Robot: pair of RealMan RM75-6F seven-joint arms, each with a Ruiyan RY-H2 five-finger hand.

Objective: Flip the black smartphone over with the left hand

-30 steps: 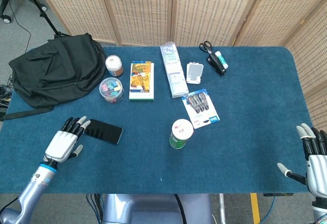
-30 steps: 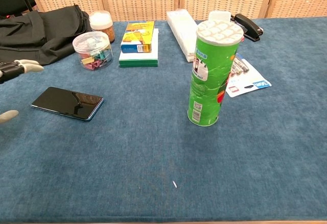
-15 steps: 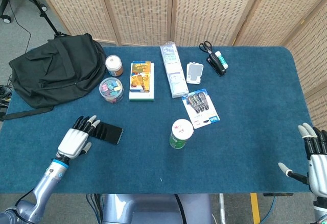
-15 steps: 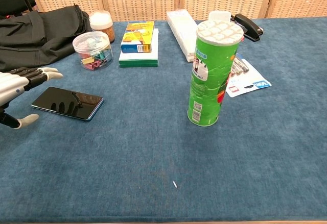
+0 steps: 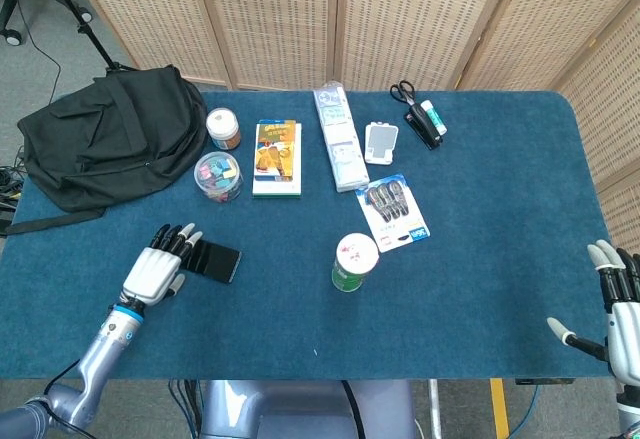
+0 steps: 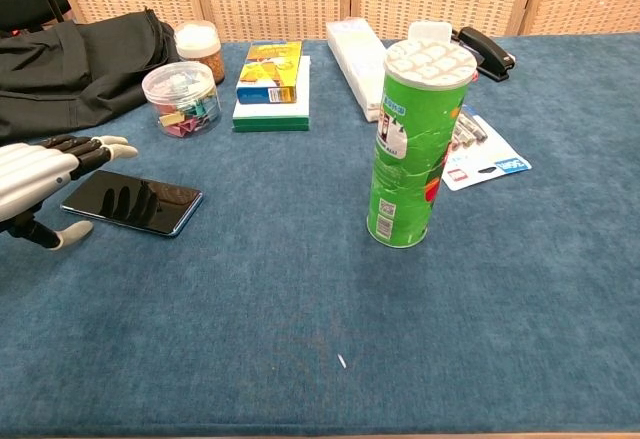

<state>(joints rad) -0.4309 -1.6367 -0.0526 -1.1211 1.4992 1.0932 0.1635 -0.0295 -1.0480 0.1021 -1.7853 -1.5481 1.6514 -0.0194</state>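
The black smartphone (image 5: 213, 260) (image 6: 135, 202) lies flat, glossy side up, on the blue table near its front left. My left hand (image 5: 160, 265) (image 6: 40, 181) hovers over the phone's left end with fingers spread and the thumb low beside the near edge. It holds nothing; its fingers mirror in the glass. My right hand (image 5: 618, 304) stays at the table's front right corner, fingers apart and empty, and is outside the chest view.
A green snack can (image 6: 410, 144) stands mid-table. Behind the phone sit a clear tub of clips (image 6: 181, 98), a jar (image 6: 201, 48), stacked books (image 6: 270, 84) and a black backpack (image 5: 105, 134). A battery pack (image 5: 394, 210), a white box (image 5: 338, 139), stapler and scissors lie farther back.
My left hand has moved rightward, from beside the phone's left end to above it, covering more of it. The phone and the right hand have stayed put.
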